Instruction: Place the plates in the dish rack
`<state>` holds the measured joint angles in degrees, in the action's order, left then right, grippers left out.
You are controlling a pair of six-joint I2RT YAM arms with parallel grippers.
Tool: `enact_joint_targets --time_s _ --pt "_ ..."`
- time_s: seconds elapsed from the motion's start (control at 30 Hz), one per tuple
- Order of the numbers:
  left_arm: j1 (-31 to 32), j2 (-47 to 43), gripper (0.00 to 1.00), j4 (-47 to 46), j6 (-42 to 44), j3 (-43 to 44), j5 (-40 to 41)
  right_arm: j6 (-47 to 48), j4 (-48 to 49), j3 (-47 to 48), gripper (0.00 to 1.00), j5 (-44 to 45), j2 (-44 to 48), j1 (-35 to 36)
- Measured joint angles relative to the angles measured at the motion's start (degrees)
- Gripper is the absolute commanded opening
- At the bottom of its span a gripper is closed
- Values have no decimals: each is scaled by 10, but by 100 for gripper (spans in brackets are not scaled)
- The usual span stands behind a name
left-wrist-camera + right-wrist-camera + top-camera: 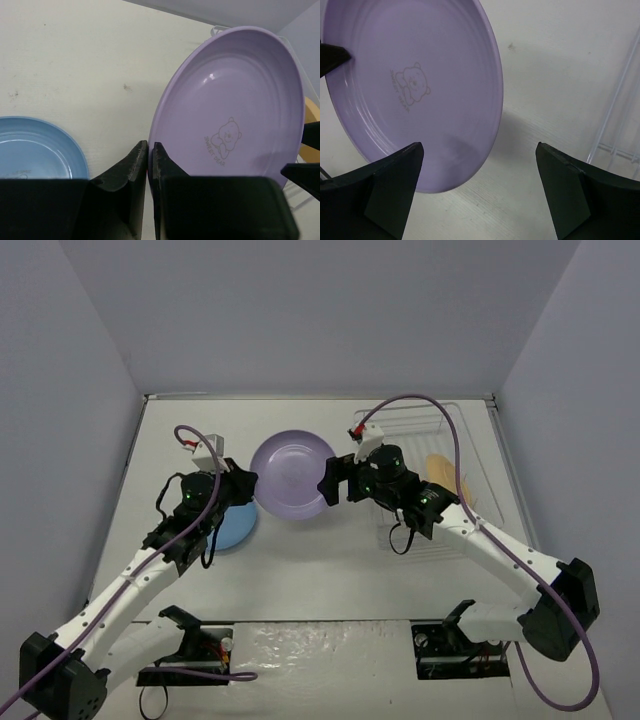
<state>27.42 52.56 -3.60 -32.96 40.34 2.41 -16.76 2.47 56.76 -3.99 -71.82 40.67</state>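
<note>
Progress: roughly one of three done, by my read. The orange plate [440, 472] sits over at the rack [470, 440] on the right and looks to be standing in it, though the right arm covers part of it, so I can't confirm the slot. The blue plate [235, 528] lies flat on the table [330, 570] under the left arm, untouched. The purple plate [292, 475] is off the table, tilted up on edge mid-table between the two arms, just left of the rack and not in it. The left claw [150, 147] is closed to a sliver, pinching the purple plate's rim on its left side, so it carries the plate alone. The right claw [479, 146] is spread wide at the opposite edge. In the right wrist view the plate's rim sits inside the gap, close to one finger, with no clamp and no clear contact. Looks like a handover being set up: the right claw needs to close on the rim before the left lets go. Remaining: rack the purple plate, then the blue one.
</note>
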Motion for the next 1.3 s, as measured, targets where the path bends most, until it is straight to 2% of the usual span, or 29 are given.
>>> enact_joint_targets --time_s 0.07,0.33,0.47,0.5,0.53,0.57,0.6,0.63,0.77,0.93,1.1,1.3 --pt "0 -11 0 0 0 -4 -6 -5 12 1 61 1 -11 1" --pt "0 -34 0 -4 -12 -11 -25 -25 65 1 31 -9 -24 2" --pt "-1 -28 2 -9 -20 -17 -30 -31 84 0 0 -19 -20 1" --pt "-2 -26 44 -8 -20 -18 -28 -36 89 0 0 -23 -17 -1" --pt "-3 -22 71 -9 -22 -18 -27 -37 92 0 0 -26 -11 -1" --pt "-3 -18 77 -11 -22 -18 -28 -37 93 -2 0 -27 -4 -1" --pt "-2 -17 92 -13 -23 -17 -31 -36 93 -4 0 -24 5 -1" --pt "-1 -15 97 -14 -25 -15 -34 -33 92 -7 0 -15 12 -1" --pt "4 -6 97 16 -25 9 -18 -13 57 -6 0 43 43 2" --pt "3 -6 97 76 -16 42 53 27 -84 76 0 204 55 5" --pt "2 -15 97 130 -7 50 110 54 -194 203 0 397 23 24" --pt "-5 -7 97 177 -1 67 134 61 -308 261 0 567 -56 83"
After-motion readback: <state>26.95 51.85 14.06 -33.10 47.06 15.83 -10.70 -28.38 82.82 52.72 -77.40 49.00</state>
